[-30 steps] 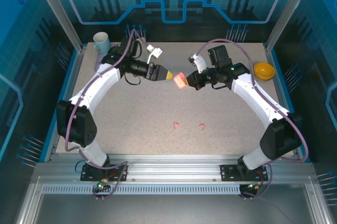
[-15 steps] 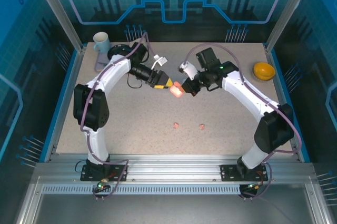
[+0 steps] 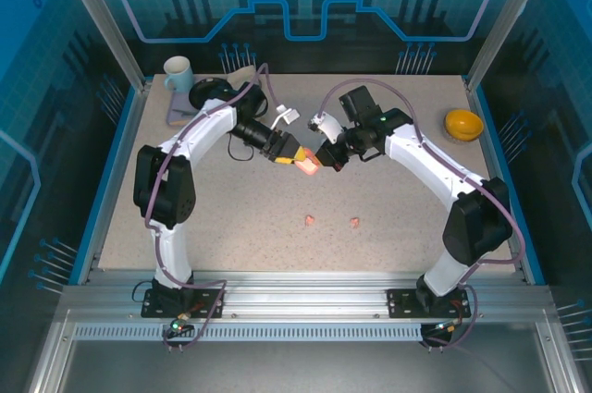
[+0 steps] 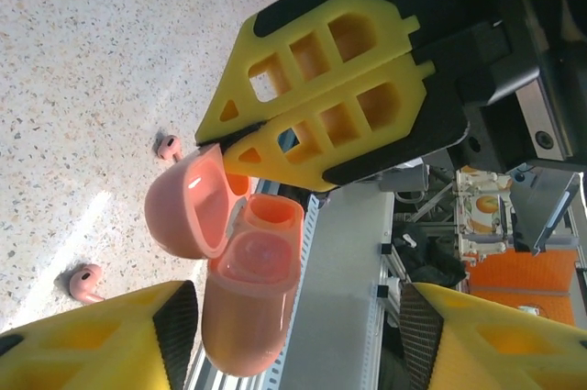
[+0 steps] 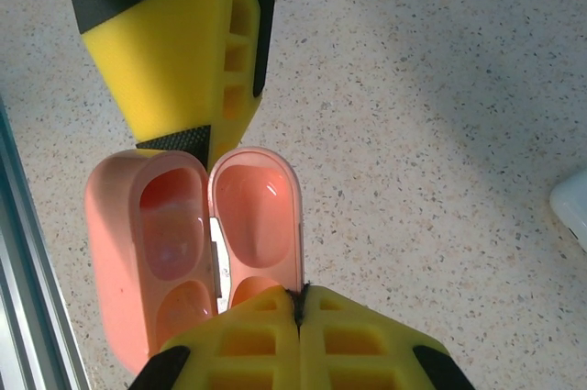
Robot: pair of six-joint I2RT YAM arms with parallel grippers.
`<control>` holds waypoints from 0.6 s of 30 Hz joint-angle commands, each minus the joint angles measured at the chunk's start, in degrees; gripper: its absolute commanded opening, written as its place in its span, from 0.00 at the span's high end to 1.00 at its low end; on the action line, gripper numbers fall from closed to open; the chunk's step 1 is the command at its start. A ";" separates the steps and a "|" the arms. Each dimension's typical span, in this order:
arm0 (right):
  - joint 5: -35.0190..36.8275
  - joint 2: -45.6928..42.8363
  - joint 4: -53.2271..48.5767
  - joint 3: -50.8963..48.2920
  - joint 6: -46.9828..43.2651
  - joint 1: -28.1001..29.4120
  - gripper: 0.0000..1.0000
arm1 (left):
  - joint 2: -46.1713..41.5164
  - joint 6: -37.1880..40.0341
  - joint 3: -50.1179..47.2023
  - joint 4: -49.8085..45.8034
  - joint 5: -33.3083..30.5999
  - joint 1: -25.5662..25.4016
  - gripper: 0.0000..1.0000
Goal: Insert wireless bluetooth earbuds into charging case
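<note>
Tabletop (image 3: 231,217) around 2 pink earbuds (image 3: 311,220) open; mug (image 3: 178,71), bowl (image 3: 462,123) well apart at far edges.

Salmon-pink rounded plastic charging case (image 4: 246,317): held up in air, open, lid (image 4: 188,211) swung back on hinge, both cavities bare. Lid edge pinched betw. closed fingers (image 5: 266,339) of right gripper (image 5: 298,296). Body sits betw. spread fingers (image 4: 138,330) of left gripper (image 3: 294,158), just beside one, gap to other. Two tiny salmon-pink pebble-like plastic earbuds (image 3: 311,220), second earbud (image 3: 354,222) apart from 1st: lying loose, well below both sets of fingers.
</note>
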 commanded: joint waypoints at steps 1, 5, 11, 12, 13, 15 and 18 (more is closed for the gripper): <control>-2.32 -0.62 0.07 1.75 -0.40 0.51 1.00 | 1.51 2.01 -0.19 -2.09 1.99 -1.10 0.42; -2.81 -0.89 0.12 1.93 -0.26 0.51 1.00 | 2.98 3.51 0.68 -4.04 2.12 -2.03 0.48; -2.32 -0.98 -0.02 1.79 -0.35 0.51 1.00 | 3.62 4.54 1.55 -4.96 2.51 -2.09 0.54; -2.30 -1.00 -0.01 1.74 -0.32 0.51 1.00 | 3.62 4.61 1.65 -5.11 2.53 -2.09 0.55; -2.23 -0.90 0.02 1.77 -0.33 0.55 1.00 | 3.71 4.86 1.88 -5.43 2.49 -2.07 0.55; -2.14 -0.81 0.01 1.86 -0.38 0.51 1.00 | 3.80 5.19 2.08 -5.78 2.57 -2.13 0.58; -2.14 -0.72 0.27 1.86 -0.30 0.51 1.00 | 4.06 5.76 2.25 -6.32 2.78 -2.13 0.62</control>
